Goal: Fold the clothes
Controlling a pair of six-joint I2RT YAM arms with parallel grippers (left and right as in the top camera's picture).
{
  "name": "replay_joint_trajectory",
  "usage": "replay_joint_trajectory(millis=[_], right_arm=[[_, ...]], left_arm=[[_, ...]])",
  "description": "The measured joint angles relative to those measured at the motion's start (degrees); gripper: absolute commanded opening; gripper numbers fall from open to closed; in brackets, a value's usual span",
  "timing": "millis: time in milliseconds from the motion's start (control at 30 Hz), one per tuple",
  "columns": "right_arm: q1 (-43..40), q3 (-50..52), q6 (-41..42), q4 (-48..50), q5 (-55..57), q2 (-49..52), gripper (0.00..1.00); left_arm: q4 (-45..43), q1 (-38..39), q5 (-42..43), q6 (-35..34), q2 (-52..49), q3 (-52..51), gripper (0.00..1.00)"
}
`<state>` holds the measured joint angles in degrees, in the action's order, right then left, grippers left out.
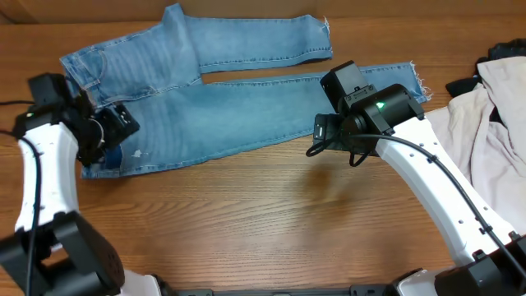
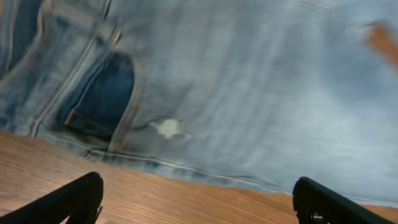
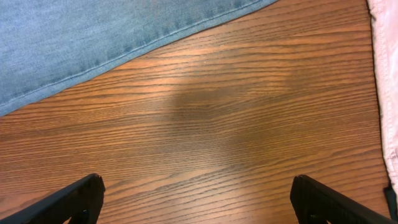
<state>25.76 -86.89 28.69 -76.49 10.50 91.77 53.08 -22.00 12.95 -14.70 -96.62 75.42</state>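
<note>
The wooden table point(image 1: 246, 238) is carrying the jeans point(image 1: 238, 123) on its far half. They are lying flat, waist toward the left arm and both legs running toward the right arm. The farther leg is angling away, so a strip of wood is showing between the legs. No fold is showing, so I judge the first fold is only being approached.

The cream garment point(image 1: 493, 123) is lying heaped just past the jeans' frayed hems, with a black cloth point(image 1: 464, 85) against it, so that end is getting crowded. Open room is lying along the jeans' near edge, where bare wood is running toward the robot.

The right gripper point(image 3: 198, 193) is hovering over bare wood just off the near leg's edge, fingers spread wide and gripping nothing. The left gripper point(image 2: 199, 193) is hanging over the jeans' near edge at the waist end, fingers also parted and empty, near a darker pocket point(image 2: 99, 99) and a white speck point(image 2: 166, 128).

The next move is probably calling for both grippers to drop onto that near edge, pinch the denim without snagging the table, and carry it over.
</note>
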Motion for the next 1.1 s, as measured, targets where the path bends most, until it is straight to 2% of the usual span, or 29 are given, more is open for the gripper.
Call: replay_joint_trajectory(millis=[233, 367, 567, 733, 833, 933, 1100], right_arm=[[0.0, 0.0, 0.0, 0.0, 0.0, 0.0, 1.00], [0.0, 0.0, 0.0, 0.1, 0.2, 0.0, 1.00], [-0.2, 0.0, -0.7, 4.8, 0.9, 0.0, 1.00], [-3.2, 0.0, -2.6, 8.6, 0.8, 0.0, 1.00], [-5.6, 0.0, -6.5, 12.4, -0.7, 0.0, 1.00], [-8.2, 0.0, -13.9, 18.8, -4.9, 0.0, 1.00], [-11.1, -0.1, -23.8, 28.6, -11.8, 2.3, 1.00]], left_arm=[[-4.0, 0.4, -6.1, 0.0, -7.2, -1.5, 0.97], [-3.9, 0.4, -6.9, 0.0, -12.6, -1.6, 1.00], [3.0, 0.0, -11.8, -1.9, -18.1, -0.3, 1.00], [9.6, -7.7, -13.8, -5.6, -18.6, -0.1, 1.00], [10.4, -12.7, -14.3, -6.6, -18.7, -0.1, 1.00], [10.0, -15.5, -14.0, -6.6, -18.7, -0.1, 1.00], [6.3, -13.9, -14.1, -5.2, -17.6, -0.9, 1.00]])
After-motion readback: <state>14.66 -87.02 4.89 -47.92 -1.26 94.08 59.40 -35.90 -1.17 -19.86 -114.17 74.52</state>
